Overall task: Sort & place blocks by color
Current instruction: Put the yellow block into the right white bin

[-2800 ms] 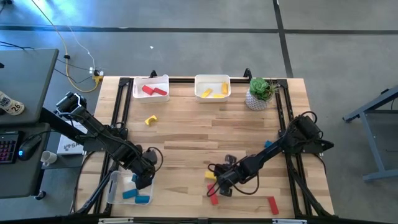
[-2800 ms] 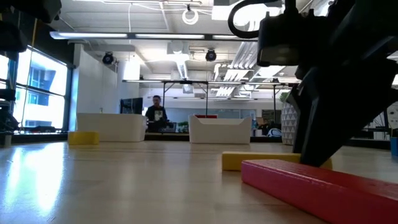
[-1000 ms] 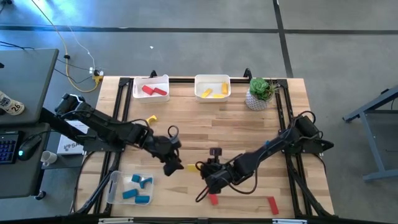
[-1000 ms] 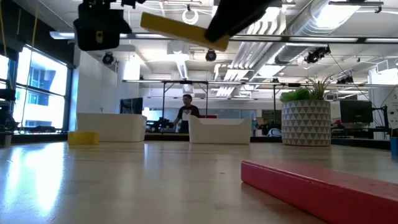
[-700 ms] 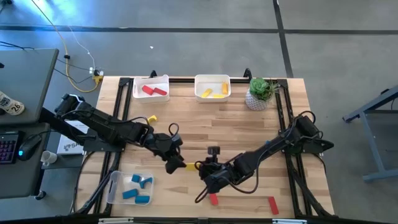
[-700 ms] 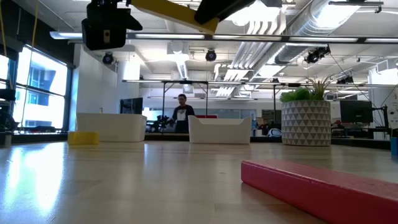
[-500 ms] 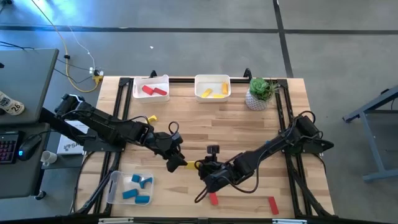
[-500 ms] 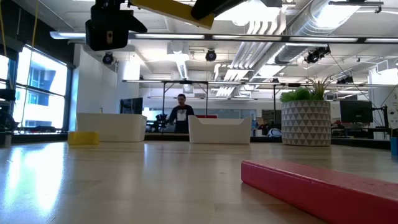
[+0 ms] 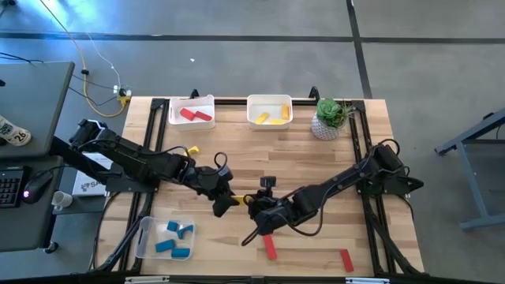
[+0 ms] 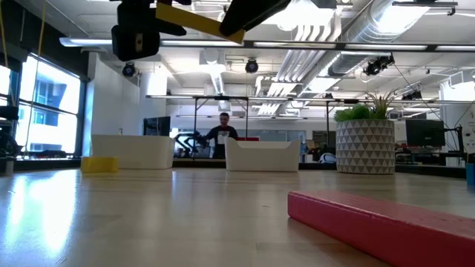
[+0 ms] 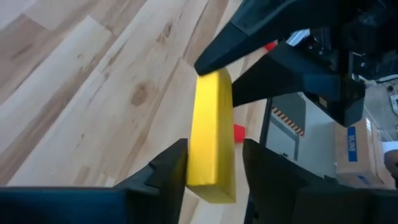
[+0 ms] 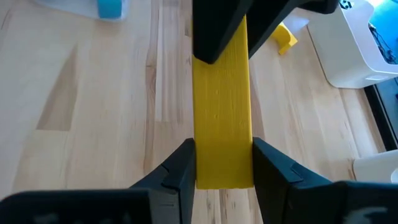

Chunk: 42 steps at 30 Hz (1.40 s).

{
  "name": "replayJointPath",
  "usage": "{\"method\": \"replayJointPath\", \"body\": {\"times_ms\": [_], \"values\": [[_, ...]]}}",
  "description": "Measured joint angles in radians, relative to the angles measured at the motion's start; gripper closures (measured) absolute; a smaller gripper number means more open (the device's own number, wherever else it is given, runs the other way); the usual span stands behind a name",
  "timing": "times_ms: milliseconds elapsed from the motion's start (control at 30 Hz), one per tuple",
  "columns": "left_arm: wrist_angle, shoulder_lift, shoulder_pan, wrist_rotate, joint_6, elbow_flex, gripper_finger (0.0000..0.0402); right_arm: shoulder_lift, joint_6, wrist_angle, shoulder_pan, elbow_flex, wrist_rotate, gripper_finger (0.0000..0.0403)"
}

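Midair over the table's middle, one yellow bar block is pinched at one end: the left gripper is still closing around the free end and the right gripper is clamped on the other, fingers pressed against its sides. Near the front edge lie two red bars, well apart. A clear bin at the front left corner holds four blue blocks. At the back, one white bin holds two red blocks and a second white bin holds three yellow blocks. One yellow arch block lies alone on the wooden table. Another blue block shows beside the right arm.
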Motion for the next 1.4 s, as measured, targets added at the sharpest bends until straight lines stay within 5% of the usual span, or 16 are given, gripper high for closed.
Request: {"method": "replayJointPath", "body": {"times_ms": [433, 967, 1400], "values": [[-0.002, 0.000, -0.006, -0.008, 0.014, 0.000, 0.0350, 0.000, -0.028, -0.005, -0.005, 0.000, 0.014, 0.0297], [-0.003, 0.000, -0.005, -0.152, 0.149, 0.000, 0.0358, -0.001, -0.091, 0.002, -0.059, 0.000, 0.025, 0.0202], [0.004, 0.000, 0.066, -0.240, 0.273, 0.000, 0.0358, -0.104, 0.037, -0.065, -0.077, 0.000, 0.024, 0.0194]]}}
